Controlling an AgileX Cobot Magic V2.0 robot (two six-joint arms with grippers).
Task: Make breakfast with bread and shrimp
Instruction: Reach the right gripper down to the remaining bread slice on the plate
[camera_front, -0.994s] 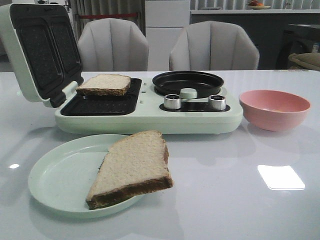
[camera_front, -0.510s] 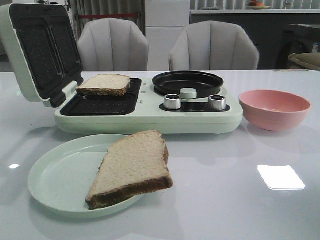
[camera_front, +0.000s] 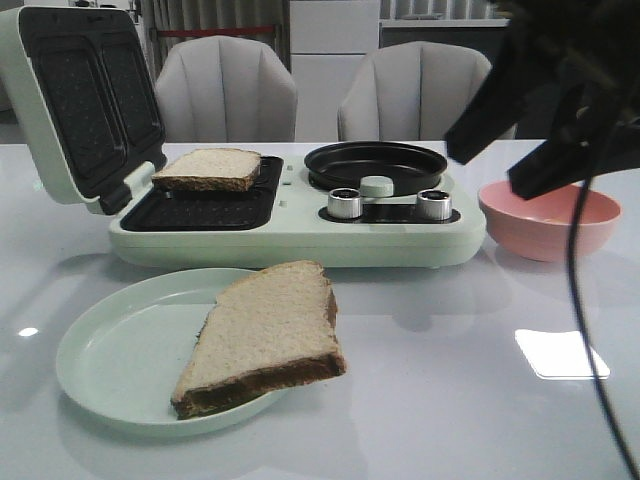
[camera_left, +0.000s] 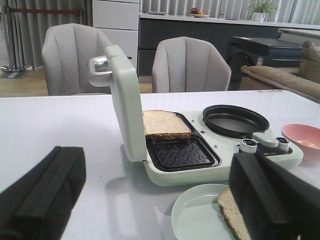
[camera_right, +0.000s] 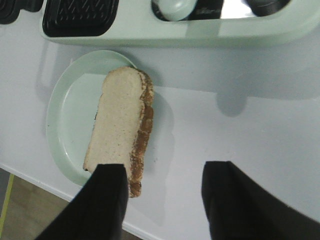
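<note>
Pink bowl (camera_front: 548, 220) (beside green sandwich maker (camera_front: 300, 235))

Two pale grey padded chairs (camera_front: 226, 88) (camera_front: 420, 90) stand behind the glossy white worktop (camera_front: 470, 400), which catches a bright square glare (camera_front: 561, 354). Behind them are a white cabinet (camera_front: 334, 60), grey curtains (camera_left: 45, 12), a dark counter (camera_left: 200, 35) and a wooden floor (camera_left: 22, 84). A potted plant (camera_left: 260, 8) sits on the counter.

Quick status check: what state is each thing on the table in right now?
Sandwich maker lid: open, upright.
Far bread slice: on the grill plate.
Near bread slice: overhanging the green plate.
Frying pan: empty.
Right hand: open, empty.
Left hand: open, empty.
</note>
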